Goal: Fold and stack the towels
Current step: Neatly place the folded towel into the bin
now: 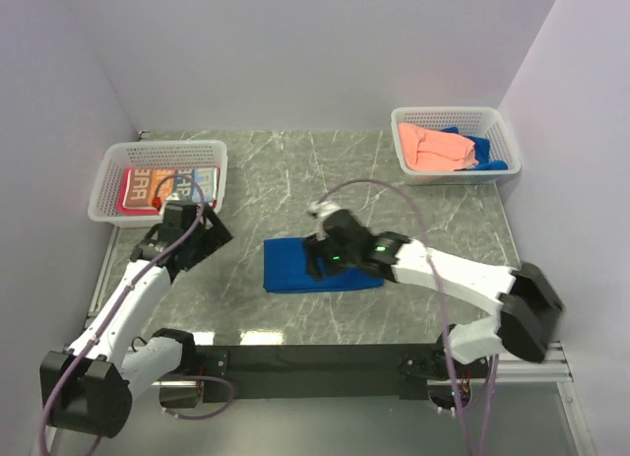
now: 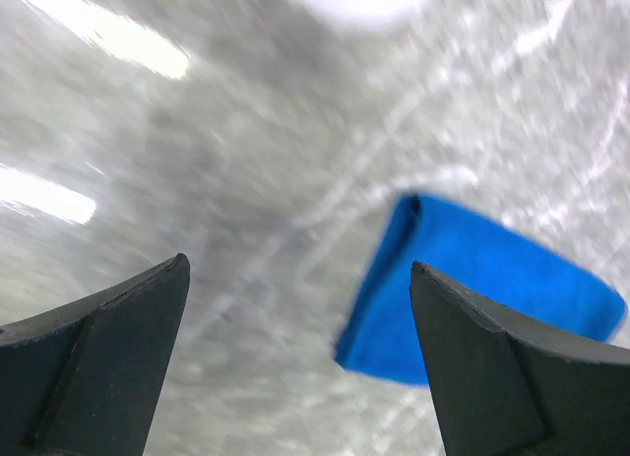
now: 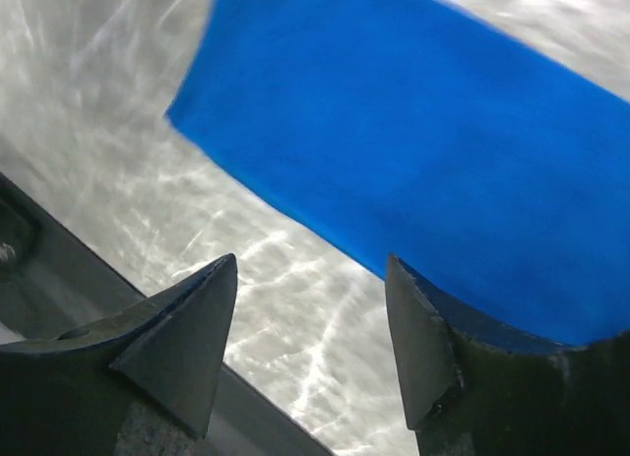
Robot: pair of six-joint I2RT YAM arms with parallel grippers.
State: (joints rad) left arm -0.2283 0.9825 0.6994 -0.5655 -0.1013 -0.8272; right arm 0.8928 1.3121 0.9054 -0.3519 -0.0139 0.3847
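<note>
A deep blue towel [image 1: 295,269] lies folded into a flat rectangle on the marble table, in the middle near the front. My right gripper [image 1: 317,257] hovers over its right half. In the right wrist view the right gripper [image 3: 311,261] is open with bare table between its fingers, and the blue towel [image 3: 413,151] lies just beyond them. My left gripper [image 1: 215,234] is to the left of the towel, apart from it. The left gripper [image 2: 300,269] stands wide open and empty, with the blue towel [image 2: 472,279] ahead to its right.
A white mesh basket [image 1: 108,195] at the back left holds a printed orange and blue towel [image 1: 162,185]. Another white basket [image 1: 497,121] at the back right holds a salmon towel [image 1: 433,146] and a blue one [image 1: 484,146]. A dark rail [image 1: 315,358] runs along the near edge.
</note>
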